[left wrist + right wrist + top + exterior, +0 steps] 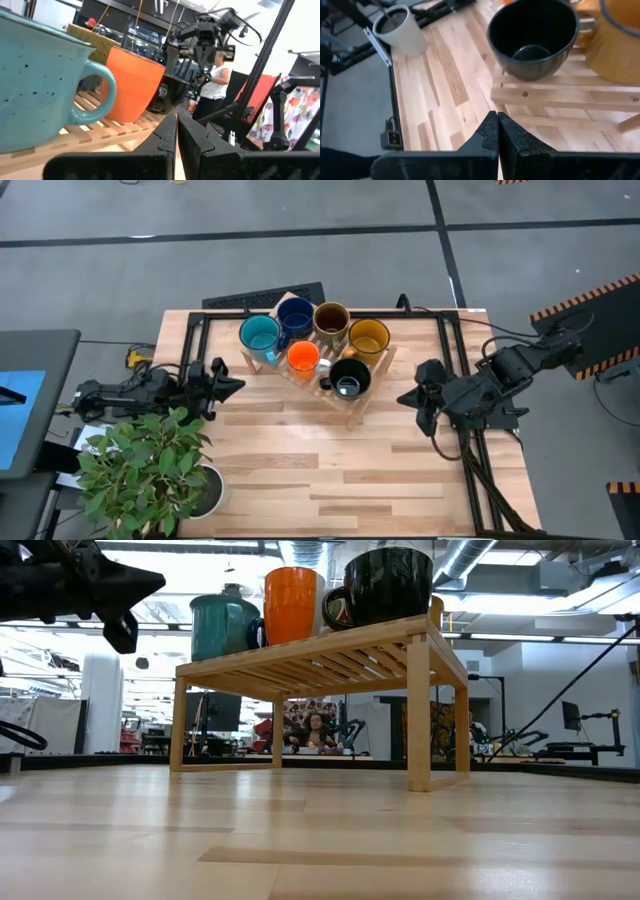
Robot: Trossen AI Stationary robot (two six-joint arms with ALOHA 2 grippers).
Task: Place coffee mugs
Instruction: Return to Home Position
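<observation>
The left arm is raised at the left edge of the table (300, 470), a potted plant (145, 465) close beside it. Its left gripper (232, 385) points at the wooden shelf (320, 658) with fingers pressed together, empty, just short of the teal mug (260, 336). On the shelf stand the teal, dark blue mug (295, 314), orange mug (303, 359), brown-olive mug (331, 320), black mug (349, 378) and yellow mug (368, 338). Beyond them the right gripper (408, 396), fingers likewise together and empty, faces the black mug from a little way off.

The teal mug (30, 85) is flecked with dark specks, the slatted shelf (320, 658) pale wood.
</observation>
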